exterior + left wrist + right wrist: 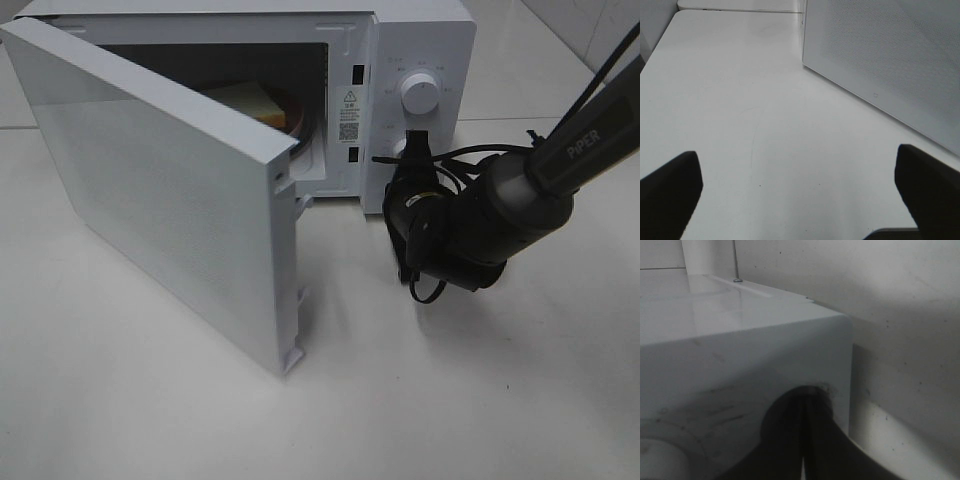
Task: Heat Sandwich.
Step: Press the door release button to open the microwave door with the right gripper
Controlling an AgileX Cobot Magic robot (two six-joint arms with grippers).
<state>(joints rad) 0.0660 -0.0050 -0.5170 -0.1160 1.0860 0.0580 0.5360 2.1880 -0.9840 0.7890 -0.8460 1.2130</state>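
The sandwich [258, 100] lies inside the white microwave [420, 40] on a plate [301, 118] of which only a dark rim shows; I see its pale bread and tan crust. The microwave door [170, 190] stands swung partway open toward the front left. My right gripper [413, 145] is shut with nothing in it, its tips at the control panel's lower knob, below the upper knob [420, 93]. In the right wrist view the shut right gripper [806, 400] presses toward the panel. My left gripper [800, 195] is open over bare table, facing the door [890, 65].
The white table [450, 400] runs around the microwave. The open door juts far out over the table's front left. Black cables [470, 155] hang around the right arm's wrist near the microwave's right side.
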